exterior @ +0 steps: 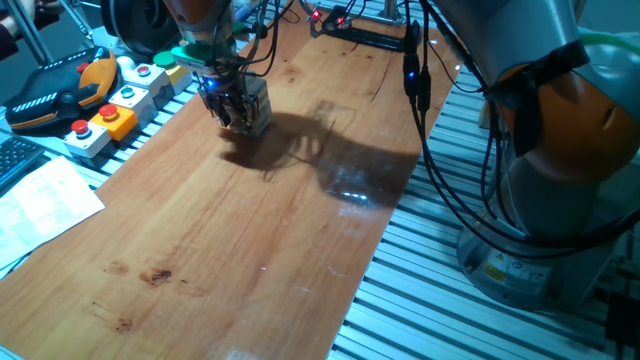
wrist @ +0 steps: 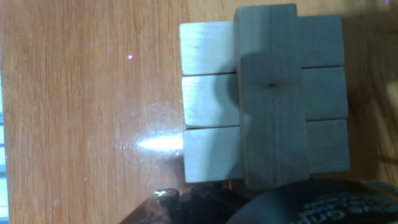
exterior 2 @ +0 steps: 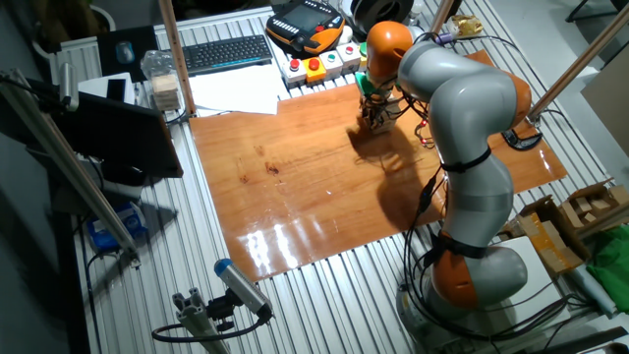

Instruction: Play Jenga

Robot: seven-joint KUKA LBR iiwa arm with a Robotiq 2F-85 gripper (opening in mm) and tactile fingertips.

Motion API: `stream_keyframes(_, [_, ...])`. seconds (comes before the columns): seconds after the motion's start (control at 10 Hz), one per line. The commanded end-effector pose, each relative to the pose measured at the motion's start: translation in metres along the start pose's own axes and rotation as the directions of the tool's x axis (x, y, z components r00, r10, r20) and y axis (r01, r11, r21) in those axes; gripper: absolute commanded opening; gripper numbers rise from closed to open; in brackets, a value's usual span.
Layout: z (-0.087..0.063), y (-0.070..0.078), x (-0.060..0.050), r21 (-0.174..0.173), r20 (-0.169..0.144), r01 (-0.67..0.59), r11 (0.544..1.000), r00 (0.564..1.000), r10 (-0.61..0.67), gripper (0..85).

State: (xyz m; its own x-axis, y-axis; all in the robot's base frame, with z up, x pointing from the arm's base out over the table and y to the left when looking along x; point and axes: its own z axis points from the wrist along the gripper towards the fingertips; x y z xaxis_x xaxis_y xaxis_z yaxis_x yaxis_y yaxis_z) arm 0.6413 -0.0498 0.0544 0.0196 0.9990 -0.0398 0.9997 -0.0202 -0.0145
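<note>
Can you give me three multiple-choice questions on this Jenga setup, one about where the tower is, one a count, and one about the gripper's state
1. Where on the wooden board does the Jenga tower stand?
A. Near the edge by the push-button boxes
B. At the bare middle of the board
C. On the sheet of paper

2. In the hand view, how many blocks lie side by side under the single top block?
A. One
B. Three
C. Five

3. What is the gripper doing?
A. Hanging high above the board
B. Down at the tower, right beside it
C. Resting on the keyboard

Answers: 1 A, the tower sits at the board's far end beside the button boxes. 2 B, three parallel blocks show beneath the crosswise one. 3 B, the fingers are at tower height against it; whether they are closed cannot be told.
</note>
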Motion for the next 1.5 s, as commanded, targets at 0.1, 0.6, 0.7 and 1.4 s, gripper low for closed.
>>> stream_keyframes(0.1, [0.0006,0.0001,-0.0004,0.003,0.000,0.003,1.000,1.000,-0.003,55.0])
stream_keyframes(0.6, [0.0000,-0.0001,-0.0011,0.019,0.023,0.019,1.000,1.000,-0.020,55.0])
stream_keyframes(0.7, [0.0002,0.0000,-0.0008,0.021,0.025,0.019,1.000,0.999,-0.020,55.0])
stream_keyframes(1.4, [0.0001,0.0017,-0.0005,0.008,0.037,0.031,0.999,0.999,-0.032,54.0])
